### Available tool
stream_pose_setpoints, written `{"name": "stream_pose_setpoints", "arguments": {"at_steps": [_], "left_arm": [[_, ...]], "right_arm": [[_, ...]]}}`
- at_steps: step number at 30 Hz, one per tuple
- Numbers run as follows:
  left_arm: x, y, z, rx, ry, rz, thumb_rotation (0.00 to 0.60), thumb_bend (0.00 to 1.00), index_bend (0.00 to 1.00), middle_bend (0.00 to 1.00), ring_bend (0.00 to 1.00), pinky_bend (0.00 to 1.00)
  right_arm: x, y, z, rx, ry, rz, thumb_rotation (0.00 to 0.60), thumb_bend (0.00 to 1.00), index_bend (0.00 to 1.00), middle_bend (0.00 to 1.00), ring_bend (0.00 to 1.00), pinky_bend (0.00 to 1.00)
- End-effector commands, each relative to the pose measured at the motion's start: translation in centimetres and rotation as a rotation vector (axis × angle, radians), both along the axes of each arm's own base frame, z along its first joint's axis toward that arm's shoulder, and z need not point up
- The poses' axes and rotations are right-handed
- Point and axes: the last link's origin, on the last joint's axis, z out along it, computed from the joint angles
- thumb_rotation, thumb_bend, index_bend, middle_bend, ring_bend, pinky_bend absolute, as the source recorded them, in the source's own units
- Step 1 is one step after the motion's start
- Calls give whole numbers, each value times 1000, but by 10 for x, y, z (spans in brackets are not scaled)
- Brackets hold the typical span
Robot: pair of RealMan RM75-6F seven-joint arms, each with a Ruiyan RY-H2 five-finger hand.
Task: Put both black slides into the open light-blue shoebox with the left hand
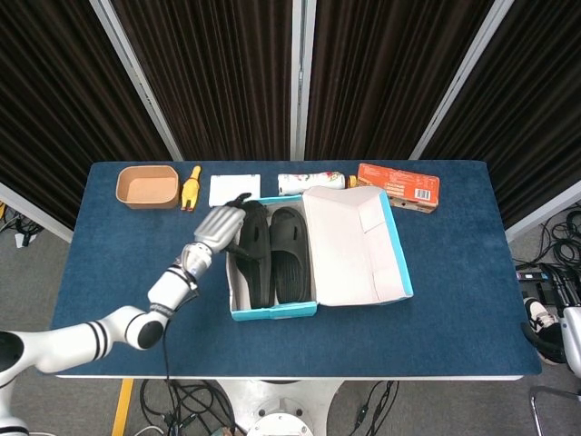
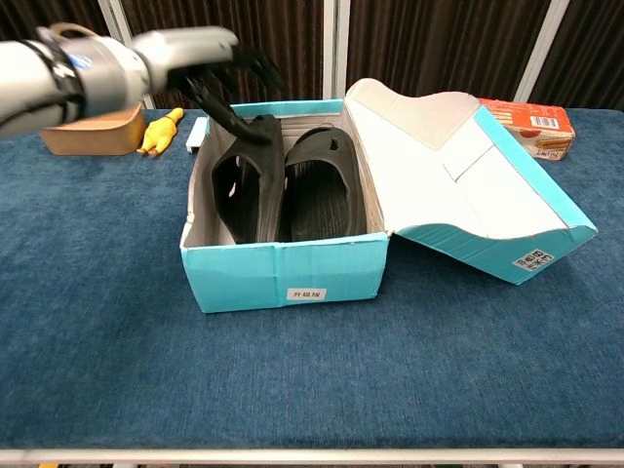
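Inside the open light-blue shoebox (image 2: 283, 265) we see both black slides: the right slide (image 2: 319, 185) lies flat, sole down, while the left slide (image 2: 251, 180) stands tilted on its edge against the box's left wall. Our left hand (image 2: 210, 60) hovers over the box's far left corner, fingers spread and holding nothing, its dark fingertips (image 2: 252, 68) just above the tilted slide's far end. The lid (image 2: 458, 185) hangs open to the right. Our right hand is off to the right of the table.
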Motion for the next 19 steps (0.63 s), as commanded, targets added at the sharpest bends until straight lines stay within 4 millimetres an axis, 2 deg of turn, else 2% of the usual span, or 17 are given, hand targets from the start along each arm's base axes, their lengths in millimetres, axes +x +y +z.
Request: {"name": "stream_pose_setpoints", "arguments": {"at_steps": [1,3,5,6,9,12,15,19], "left_arm": [[-32,-9,50,128,-87,36,462,0,222,170,11,185],[-60,-15,69,193,-66,90,505,0,223,170,11,185],[-88,-23,83,249,-26,142,583,0,223,170,11,184],[-107,-29,92,287,10,177,598,0,224,170,11,184],[-152,-53,111,360,108,254,600,0,226,171,11,184],[-187,-84,128,419,184,315,600,0,229,171,11,184],[-209,-114,140,475,225,369,600,0,229,171,11,184],[-224,-151,151,513,257,425,600,0,229,171,11,181]], "right_arm": [[-3,0,1,1,-9,-5,600,134,0,114,0,64],[-7,1,0,6,-27,-11,600,135,0,114,0,64],[-12,1,0,10,-46,-16,600,135,0,114,0,64],[-15,0,0,11,-58,-19,600,137,0,114,0,64],[-20,-3,-2,8,-84,-13,600,153,0,114,0,64],[-25,-8,-6,11,-102,-7,600,157,0,114,0,64],[-25,-11,-10,19,-100,2,600,157,0,114,0,64],[-19,-12,-15,23,-99,22,600,157,0,115,0,64]]}}
